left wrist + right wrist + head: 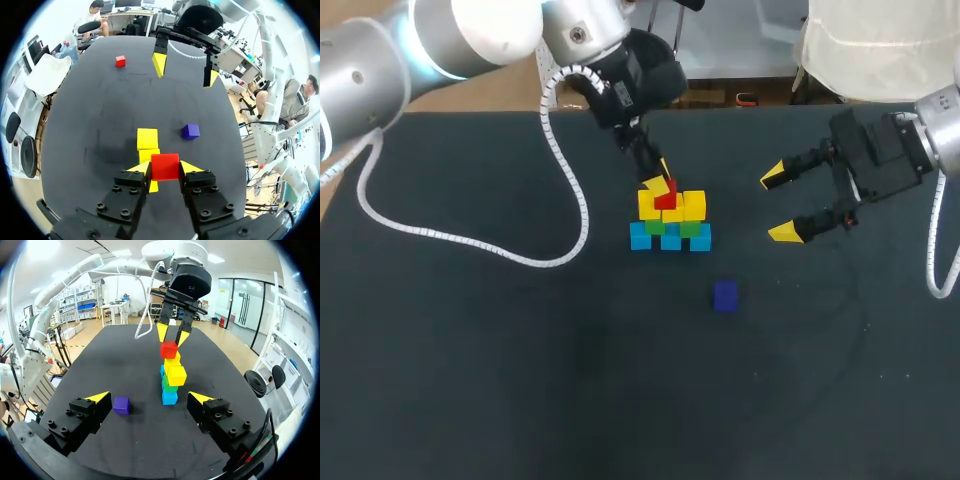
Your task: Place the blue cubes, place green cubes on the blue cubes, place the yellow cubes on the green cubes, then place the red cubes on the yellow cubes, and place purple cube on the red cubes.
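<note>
A dark table (pixel 470 380) carries the whole scene, with a looped white cable (pixel 560 180) hanging from the left arm above its left part. The left arm (pixel 470 40) comes in from the upper left corner and reaches to the middle. The right arm (pixel 940 130) stands at the right edge. The right gripper (pixel 778 205) has its jaws spread wide with nothing between them, and it points toward the stack from well apart. The stack has a bottom row of blue cubes (pixel 670 240), then green cubes (pixel 690 228), then yellow cubes (pixel 693 205) on top. The left gripper (pixel 165 167) is closed on a red cube (pixel 665 198). In the left wrist view both yellow tips press its opposite sides, so the cube sits squarely between the jaws. The held cube is directly over the yellow layer, though whether it touches that layer cannot be told. A purple cube (pixel 724 295) lies alone on the table, near the stack on the robot's side and clear of both grippers. A second red cube (pixel 120 61) lies on the table beyond the right gripper in the left wrist view.
</note>
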Robot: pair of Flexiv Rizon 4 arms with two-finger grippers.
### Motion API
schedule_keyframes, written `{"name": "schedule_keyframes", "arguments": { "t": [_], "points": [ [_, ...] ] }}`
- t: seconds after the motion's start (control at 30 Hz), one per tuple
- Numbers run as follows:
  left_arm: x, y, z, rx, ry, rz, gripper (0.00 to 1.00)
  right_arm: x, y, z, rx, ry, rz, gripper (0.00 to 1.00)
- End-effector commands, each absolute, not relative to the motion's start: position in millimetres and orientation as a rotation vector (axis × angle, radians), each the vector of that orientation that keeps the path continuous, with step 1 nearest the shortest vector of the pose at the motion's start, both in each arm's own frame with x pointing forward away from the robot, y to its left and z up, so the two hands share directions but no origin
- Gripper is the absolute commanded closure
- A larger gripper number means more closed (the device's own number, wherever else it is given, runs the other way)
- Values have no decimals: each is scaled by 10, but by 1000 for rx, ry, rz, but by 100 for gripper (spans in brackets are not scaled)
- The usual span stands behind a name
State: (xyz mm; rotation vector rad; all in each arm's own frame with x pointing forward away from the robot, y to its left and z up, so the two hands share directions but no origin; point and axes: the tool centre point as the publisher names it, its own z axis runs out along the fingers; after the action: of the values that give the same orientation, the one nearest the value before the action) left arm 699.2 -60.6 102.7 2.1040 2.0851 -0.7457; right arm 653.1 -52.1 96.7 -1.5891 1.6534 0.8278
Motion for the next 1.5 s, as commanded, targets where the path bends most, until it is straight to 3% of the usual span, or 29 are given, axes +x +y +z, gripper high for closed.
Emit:
{"name": "schedule_keyframes", "arguments": {
  "t": [0.03, 1.5],
  "points": [
    [7080, -640, 1004, 2114, 2083, -760, 100, 6528, -522, 965, -1588, 1652, 827, 0],
    [7204, -589, 954, 2101, 2088, -766, 100, 6528, -522, 965, -1588, 1652, 827, 0]
  ]
}}
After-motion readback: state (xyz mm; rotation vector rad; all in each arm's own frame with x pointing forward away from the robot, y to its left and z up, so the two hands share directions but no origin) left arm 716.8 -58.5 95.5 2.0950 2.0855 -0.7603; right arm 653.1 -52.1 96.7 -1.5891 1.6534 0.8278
